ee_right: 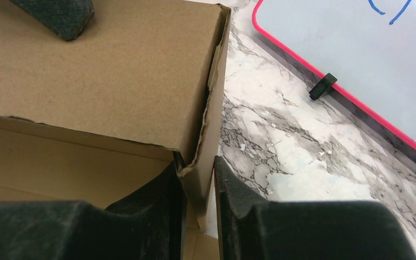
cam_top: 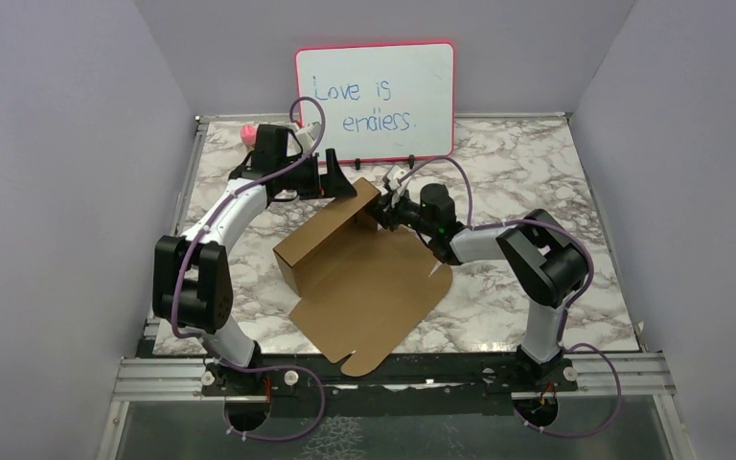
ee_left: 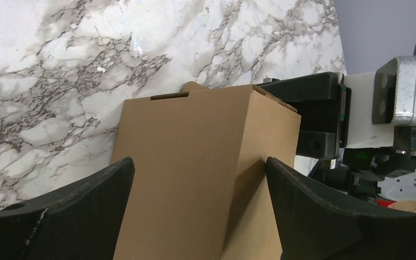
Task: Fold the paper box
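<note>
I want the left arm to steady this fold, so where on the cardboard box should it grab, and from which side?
Take the paper box by its raised wall, at the far end, coming in from the left side. It stands upright and looks narrow enough to fit between the fingers of the open left gripper; the right gripper pinches the neighbouring corner.

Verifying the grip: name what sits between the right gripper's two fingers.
An upright wall edge of the paper box, pinched by the right gripper; the right wrist view shows it.
</note>
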Tool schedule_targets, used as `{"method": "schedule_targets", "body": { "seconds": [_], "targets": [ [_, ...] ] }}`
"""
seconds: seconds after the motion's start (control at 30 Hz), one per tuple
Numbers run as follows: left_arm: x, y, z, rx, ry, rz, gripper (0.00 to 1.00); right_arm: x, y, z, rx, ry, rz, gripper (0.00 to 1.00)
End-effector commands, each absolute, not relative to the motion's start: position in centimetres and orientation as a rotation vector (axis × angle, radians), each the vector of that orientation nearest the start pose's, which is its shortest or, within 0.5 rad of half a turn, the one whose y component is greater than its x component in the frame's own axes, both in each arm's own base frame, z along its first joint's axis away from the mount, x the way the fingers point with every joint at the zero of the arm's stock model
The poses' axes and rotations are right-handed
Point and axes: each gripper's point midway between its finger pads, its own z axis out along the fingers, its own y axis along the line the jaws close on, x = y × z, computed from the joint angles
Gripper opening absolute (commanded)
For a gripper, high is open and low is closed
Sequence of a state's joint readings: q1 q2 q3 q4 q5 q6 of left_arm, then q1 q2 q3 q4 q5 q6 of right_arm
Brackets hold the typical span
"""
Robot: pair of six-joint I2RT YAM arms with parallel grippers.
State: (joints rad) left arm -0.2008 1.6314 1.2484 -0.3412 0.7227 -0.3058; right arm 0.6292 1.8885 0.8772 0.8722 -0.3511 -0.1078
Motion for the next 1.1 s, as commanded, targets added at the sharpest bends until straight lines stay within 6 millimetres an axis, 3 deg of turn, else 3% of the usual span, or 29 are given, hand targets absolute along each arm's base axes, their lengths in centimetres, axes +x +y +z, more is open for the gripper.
{"method": "schedule_targets", "body": {
  "seconds": [0.0,0.5,1.07],
  "targets": [
    [36.4,-21.4,18.4,0.32,2.249,-1.178,0.91,38.8,34.2,11.2,-0.803,1.545,0.645,0.28],
    [35.2,-22.4,18.0,0.338,2.244,-1.279,0.88,41.3,32.0,11.5,-0.623,1.58,0.491,0.28],
    [34.5,-23.1,18.9,0.353,2.207,-1.348,0.86,44.7,30.1,11.9,-0.409,1.61,0.3,0.28]
  ]
}}
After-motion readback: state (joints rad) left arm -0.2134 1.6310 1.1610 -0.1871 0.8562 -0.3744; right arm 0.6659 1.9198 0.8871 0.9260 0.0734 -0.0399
